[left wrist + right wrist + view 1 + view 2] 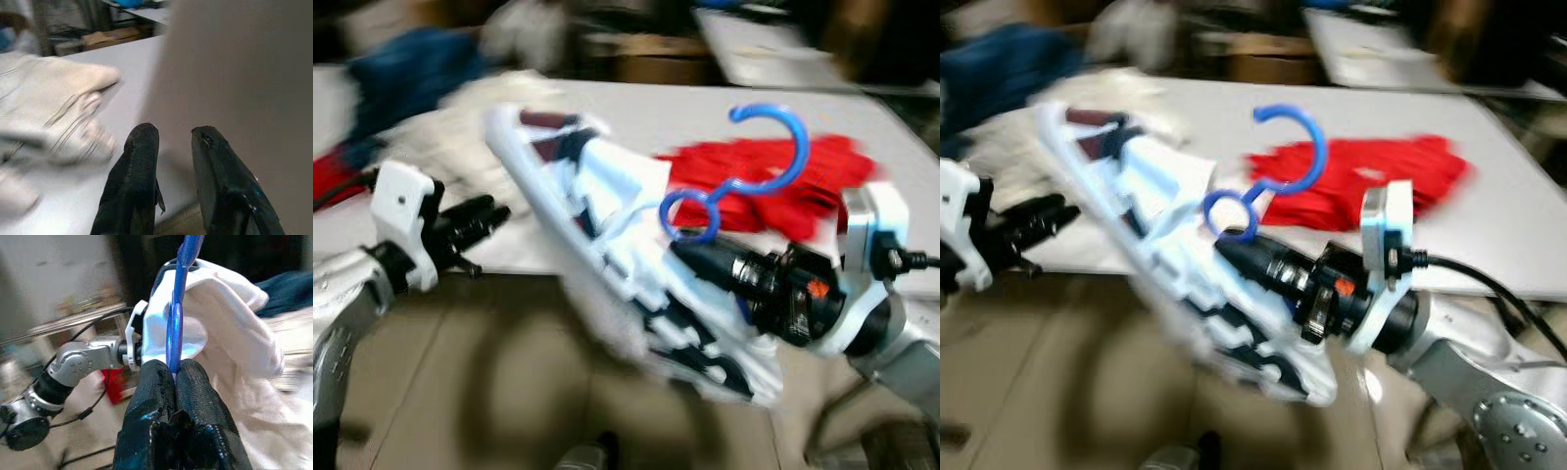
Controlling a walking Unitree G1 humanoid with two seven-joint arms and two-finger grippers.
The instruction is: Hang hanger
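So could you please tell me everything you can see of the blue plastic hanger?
The blue plastic hanger has a thin open hook at the top and a small closed loop below it. A white garment with dark markings hangs on it, tilted in front of the grey table. The right gripper is shut on its neck, holding it hook-up. The left gripper, open, is beside the garment.

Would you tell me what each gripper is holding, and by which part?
The right gripper pinches the blue hanger at its neck, below the hook; the left gripper holds nothing.
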